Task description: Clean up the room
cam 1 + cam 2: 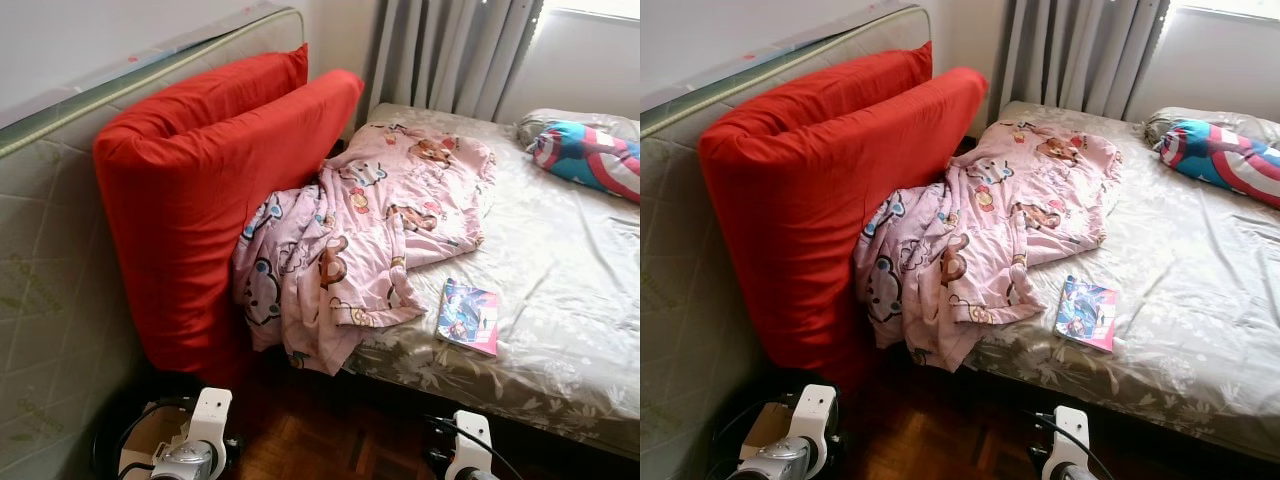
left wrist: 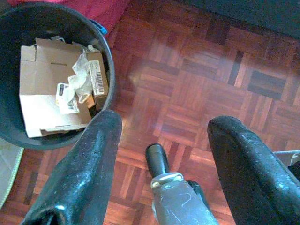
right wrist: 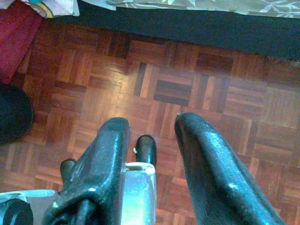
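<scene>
1. Blanket (image 1: 350, 240), pink with cartoon prints, lies crumpled on the near left corner of the bed (image 1: 560, 300); part hangs over the edge toward the floor (image 3: 197, 93), part leans on the red cushion (image 1: 190, 210).
2. Book (image 1: 468, 316) lies flat on the bed near the front edge, just right of the blanket, apart from it. Striped pillow (image 1: 590, 155) sits at the far right.
3. Bin (image 2: 9, 117), dark and round, stands on the floor below the cushion, holding cardboard and paper scraps.
4. Left gripper (image 2: 161, 140): fingers spread wide, holding nothing, high over the floor just beside the bin.
5. Right gripper (image 3: 152, 140): fingers parted by a narrow gap, nothing between them, high over the floor in front of the bed.
6. Step, as judged: survey and approach; nothing grasped yet.
7. Next move calls for raising an arm to bed height and choosing a target. Book is the simpler pick; blanket probably needs both grippers.
</scene>
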You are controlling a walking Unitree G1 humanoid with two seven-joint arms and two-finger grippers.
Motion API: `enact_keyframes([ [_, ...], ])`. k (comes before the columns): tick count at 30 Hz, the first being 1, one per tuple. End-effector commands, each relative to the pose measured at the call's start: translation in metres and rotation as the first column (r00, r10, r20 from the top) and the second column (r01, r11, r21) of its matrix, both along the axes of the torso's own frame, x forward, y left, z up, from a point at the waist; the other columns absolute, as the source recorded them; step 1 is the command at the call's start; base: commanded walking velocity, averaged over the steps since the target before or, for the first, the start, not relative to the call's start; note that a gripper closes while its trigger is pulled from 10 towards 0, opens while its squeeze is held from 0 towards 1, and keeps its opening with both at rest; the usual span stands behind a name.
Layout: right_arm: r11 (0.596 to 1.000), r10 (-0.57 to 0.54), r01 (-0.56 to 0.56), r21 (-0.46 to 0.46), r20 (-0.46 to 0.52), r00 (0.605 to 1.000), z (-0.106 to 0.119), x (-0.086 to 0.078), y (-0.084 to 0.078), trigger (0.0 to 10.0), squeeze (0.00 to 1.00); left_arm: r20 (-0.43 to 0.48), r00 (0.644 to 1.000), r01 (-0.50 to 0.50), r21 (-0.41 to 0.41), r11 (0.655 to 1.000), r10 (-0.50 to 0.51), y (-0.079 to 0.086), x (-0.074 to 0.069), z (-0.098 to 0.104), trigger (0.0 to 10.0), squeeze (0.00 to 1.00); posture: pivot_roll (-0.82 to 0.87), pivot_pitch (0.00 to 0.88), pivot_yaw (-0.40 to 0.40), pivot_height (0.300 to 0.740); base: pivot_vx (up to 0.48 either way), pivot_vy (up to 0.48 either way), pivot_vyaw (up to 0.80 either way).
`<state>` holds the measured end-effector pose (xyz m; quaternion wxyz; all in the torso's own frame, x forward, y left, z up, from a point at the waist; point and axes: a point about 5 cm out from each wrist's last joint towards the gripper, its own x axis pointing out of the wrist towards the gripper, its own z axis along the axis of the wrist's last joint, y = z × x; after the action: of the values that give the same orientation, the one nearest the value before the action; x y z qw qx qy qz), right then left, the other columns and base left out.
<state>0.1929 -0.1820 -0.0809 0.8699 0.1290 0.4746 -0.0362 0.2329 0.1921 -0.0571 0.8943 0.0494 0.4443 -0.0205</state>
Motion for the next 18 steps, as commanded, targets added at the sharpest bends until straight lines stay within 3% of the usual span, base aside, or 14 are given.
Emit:
enact_keyframes([
  [1,1.0,-0.017,0.017,-0.001,0.009,1.0,0.0009,0.0014,-0.0019,10.0,0.0,-0.019,1.0,0.024,0.009,1.0,-0.024,-0.0014,-0.0028,-0.0021,10.0,0.0,-0.03,0.0,-0.067,0.74,0.0,0.0,0.0],
  [6,1.0,-0.017,0.017,-0.001,0.009,1.0,0.0009,0.0014,-0.0018,10.0,0.0,-0.019,0.999,0.026,0.01,1.0,-0.026,-0.0013,-0.0028,-0.002,10.0,0.0,-0.03,0.0,-0.067,0.74,0.0,0.0,0.0],
  [18,1.0,-0.015,0.015,-0.002,0.009,1.0,0.001,0.0014,-0.0021,10.0,0.0,-0.018,1.0,0.024,0.007,1.0,-0.024,-0.0017,-0.0027,-0.0021,10.0,0.0,-0.03,0.0,-0.067,0.74,0.0,-0.27,0.0],
])
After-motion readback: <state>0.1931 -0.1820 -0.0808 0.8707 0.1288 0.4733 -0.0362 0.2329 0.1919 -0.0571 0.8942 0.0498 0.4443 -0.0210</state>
